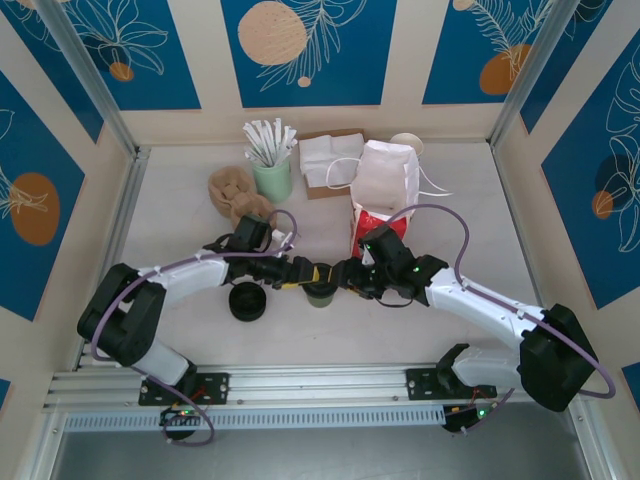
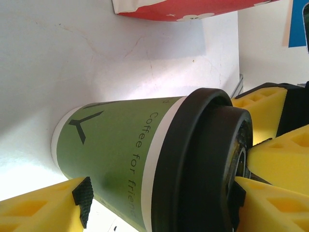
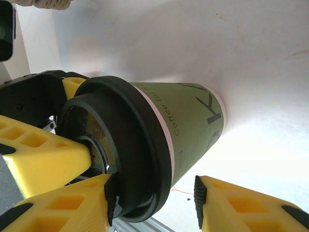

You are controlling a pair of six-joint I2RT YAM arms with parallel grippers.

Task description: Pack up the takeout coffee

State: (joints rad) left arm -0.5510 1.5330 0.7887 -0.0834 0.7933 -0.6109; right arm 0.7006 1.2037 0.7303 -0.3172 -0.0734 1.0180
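The bag [image 1: 385, 185] stands just behind the cup [image 1: 320, 292], and a careless lift could knock it over. The cup stands on the table [image 1: 480, 230] between both claws; uneven pressure from two sides could tip it or pop its lid [image 2: 193, 164]. The right claw [image 1: 350, 277] is part open, one pad [image 3: 198, 193] clear of the cup's side. The left claw [image 1: 303, 274] is also spread about the cup, but I cannot tell whether it grips. Counted: one bag, two claws, one lid stack [image 1: 247, 300], one cup.
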